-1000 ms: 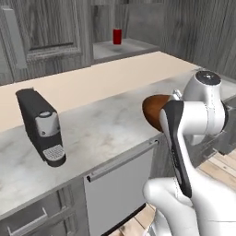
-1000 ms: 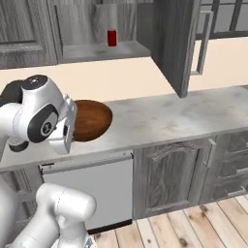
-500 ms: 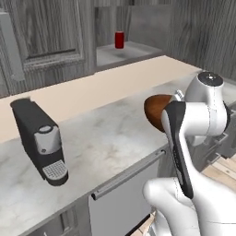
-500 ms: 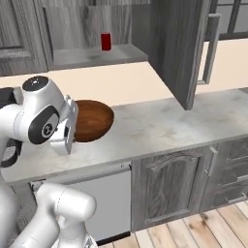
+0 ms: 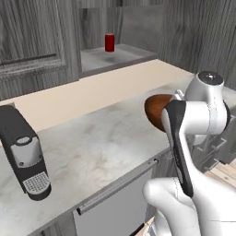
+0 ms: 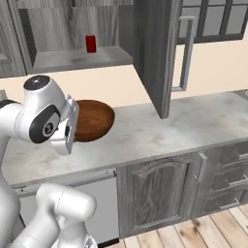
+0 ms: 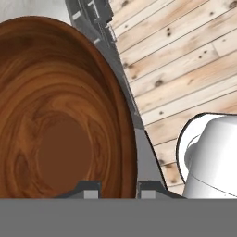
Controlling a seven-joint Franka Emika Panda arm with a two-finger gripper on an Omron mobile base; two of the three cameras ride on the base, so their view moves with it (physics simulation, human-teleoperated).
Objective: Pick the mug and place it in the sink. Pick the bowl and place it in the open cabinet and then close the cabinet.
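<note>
My gripper (image 7: 118,187) is shut on the rim of the wide brown wood-look bowl (image 7: 60,115), whose hollow faces the hand camera. From the base, the bowl (image 6: 93,119) (image 5: 156,109) hangs tilted just over the grey marble counter (image 6: 160,131), right beside my hand. The wall cabinet stands open above the counter: its door (image 6: 162,53) with the silver bar handle (image 6: 184,53) swings out to the right of the shelf (image 6: 77,58) (image 5: 115,55). The mug and the sink are out of view.
A small red cylinder (image 5: 109,42) (image 6: 90,43) stands on the open shelf. A black coffee machine (image 5: 25,156) sits at the counter's left. Below are a dishwasher front (image 5: 115,198), lower cabinets (image 6: 160,189) and drawers (image 6: 232,169), over plank flooring (image 7: 185,60).
The base has driven, so both base views shifted: the coffee machine slid left and the open cabinet came nearer. The bowl stays held in the gripper.
</note>
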